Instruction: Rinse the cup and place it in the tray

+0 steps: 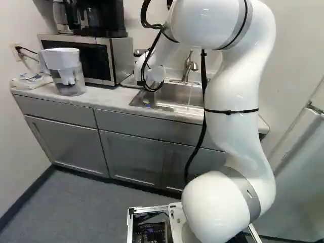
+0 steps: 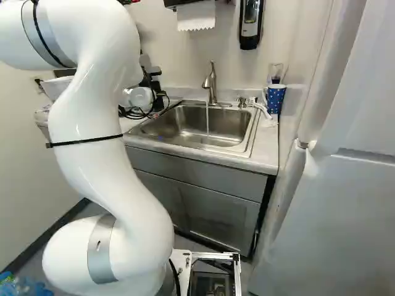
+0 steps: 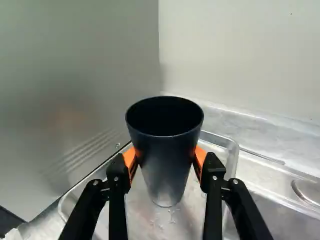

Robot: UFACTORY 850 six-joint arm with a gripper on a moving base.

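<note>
Gripper (image 3: pixel 165 162): clenched on the tumbler (image 3: pixel 166 147), one orange pad (image 3: pixel 129 159) bearing on each opposite wall. The hold sits below the rim, leaving the mouth unobstructed; this would suit both filling and setting down. The tumbler is mouth-up above the tray (image 3: pixel 145 217); contact between base and tray cannot be confirmed. Its position suggests placement is the step in hand, though whether rinsing is complete cannot be established. Release would call for a level base, since a narrow foot may tip.

Materials: the tumbler is dark, smooth, handleless and tapered. The tray is shallow, transparent and round-cornered, with droplets on its floor, presumably to catch drips. It lies beside the brushed-metal side of the microwave (image 1: pixel 111 58), upper left of the left base view.

Farther out, upper centre of the right base view, a curved metal faucet (image 2: pixel 210 83) runs a thin stream (image 2: pixel 207 117) into the rectangular steel sink (image 2: pixel 254 132). At upper right, a blue dotted mug (image 2: pixel 276 98) stands on the pale, stone-patterned countertop (image 2: pixel 265 148).
</note>
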